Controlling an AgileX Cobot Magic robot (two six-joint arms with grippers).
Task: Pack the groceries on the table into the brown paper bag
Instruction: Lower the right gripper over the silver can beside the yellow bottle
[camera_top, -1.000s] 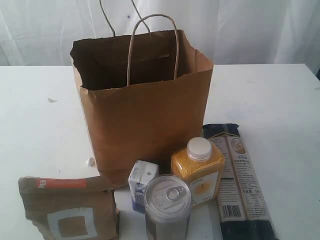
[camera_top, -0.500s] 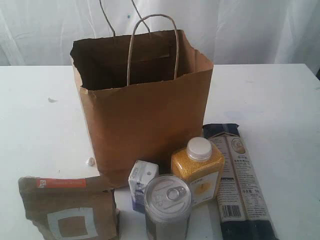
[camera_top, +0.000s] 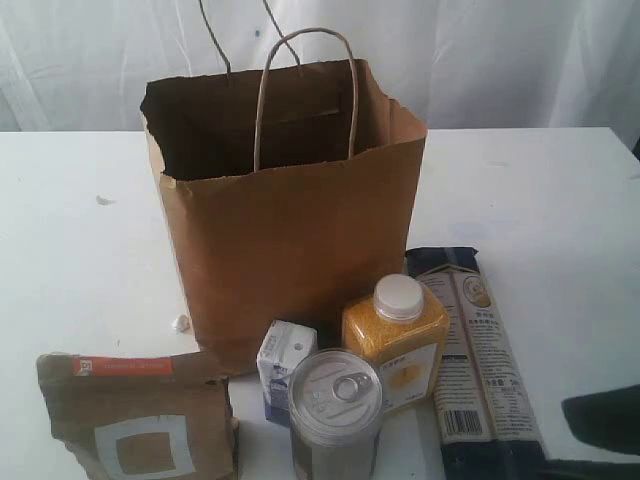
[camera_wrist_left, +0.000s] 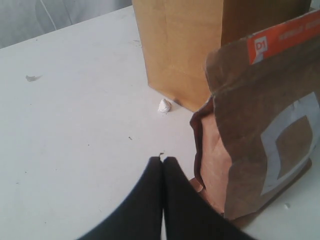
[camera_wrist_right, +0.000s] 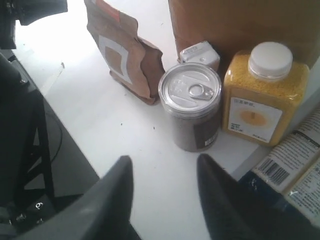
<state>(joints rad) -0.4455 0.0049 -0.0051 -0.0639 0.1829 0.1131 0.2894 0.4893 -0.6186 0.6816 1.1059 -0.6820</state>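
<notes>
The brown paper bag (camera_top: 300, 230) stands open and upright in the middle of the table (camera_top: 80, 270). In front of it are the brown kraft pouch (camera_top: 140, 420), small white-blue carton (camera_top: 285, 365), pull-tab can (camera_top: 335, 400), yellow white-capped bottle (camera_top: 395, 340) and long dark pasta pack (camera_top: 480, 360). The nut jar is out of view. My left gripper (camera_wrist_left: 163, 159) is shut and empty, low over the table beside the pouch (camera_wrist_left: 260, 125). My right gripper (camera_wrist_right: 164, 160) is open and empty, high at the front right beside the pasta pack, with the bottle (camera_wrist_right: 262, 95) and can to its left.
A small white crumb (camera_top: 181, 323) lies by the bag's front left corner. A dark part of the right arm (camera_top: 605, 420) shows at the table's front right. The table's front edge and a dark frame (camera_wrist_right: 30, 125) lie close behind the right gripper.
A dark part of the right arm has come into the exterior view at the front right. The groceries and the bag have not moved.
</notes>
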